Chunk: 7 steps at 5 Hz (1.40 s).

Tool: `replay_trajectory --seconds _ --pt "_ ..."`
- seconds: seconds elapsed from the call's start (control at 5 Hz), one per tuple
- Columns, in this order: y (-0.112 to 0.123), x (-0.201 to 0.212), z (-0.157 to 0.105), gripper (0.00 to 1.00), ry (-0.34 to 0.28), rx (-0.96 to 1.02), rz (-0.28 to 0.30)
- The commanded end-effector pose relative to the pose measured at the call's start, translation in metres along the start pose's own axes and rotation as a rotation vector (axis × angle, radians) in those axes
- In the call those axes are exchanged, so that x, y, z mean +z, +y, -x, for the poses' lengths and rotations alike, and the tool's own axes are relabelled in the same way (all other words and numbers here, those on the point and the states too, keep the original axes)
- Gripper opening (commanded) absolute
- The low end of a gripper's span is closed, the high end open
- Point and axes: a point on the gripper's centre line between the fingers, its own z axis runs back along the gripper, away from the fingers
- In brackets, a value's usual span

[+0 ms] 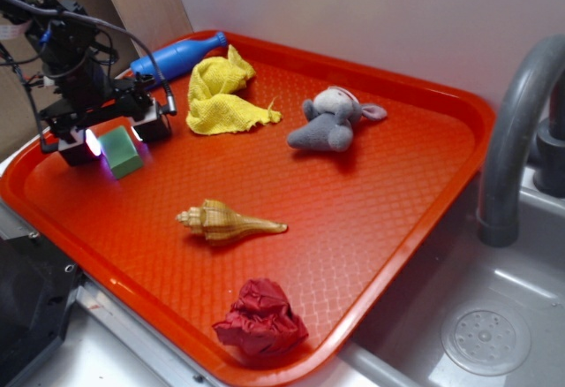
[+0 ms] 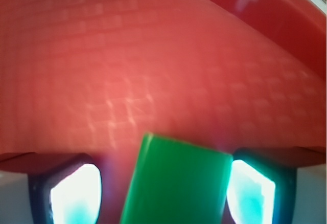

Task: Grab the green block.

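Observation:
The green block [image 1: 121,153] lies on the red tray [image 1: 397,228] near its far left edge. My gripper [image 1: 117,137] is down at the tray with its jaws open, one on each side of the block. In the wrist view the block [image 2: 176,183] sits tilted between the glowing pads [image 2: 76,193]. The right pad is at the block's edge. A gap of tray [image 2: 153,55] shows between the left pad and the block.
A blue bottle [image 1: 177,54] lies behind the gripper, with a yellow cloth [image 1: 221,95] beside it. A grey plush toy [image 1: 331,122], a shell [image 1: 225,222] and a crumpled red cloth [image 1: 262,319] are on the tray. A grey faucet [image 1: 516,131] and sink [image 1: 477,316] stand at the right.

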Motion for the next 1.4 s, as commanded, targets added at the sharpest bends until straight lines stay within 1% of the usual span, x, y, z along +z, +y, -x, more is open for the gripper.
replay_trajectory --seconds 0.0,0.2,0.4,0.6,0.8,1.0,1.2 --pt "0.008 -0.003 0.014 0.00 0.083 -0.074 0.011" --pt "-0.035 0.047 0.011 0.00 0.026 -0.349 -0.111" --pt "-0.068 0.093 0.014 0.00 0.032 -0.601 -0.101" --pt "-0.093 0.133 0.026 0.00 -0.046 -0.842 -0.052" --pt "-0.089 0.178 0.019 0.00 -0.066 -0.906 0.035" --pt "-0.084 0.211 0.021 0.00 -0.083 -0.949 0.113" --pt "-0.082 0.212 0.021 0.00 -0.014 -0.942 0.170"
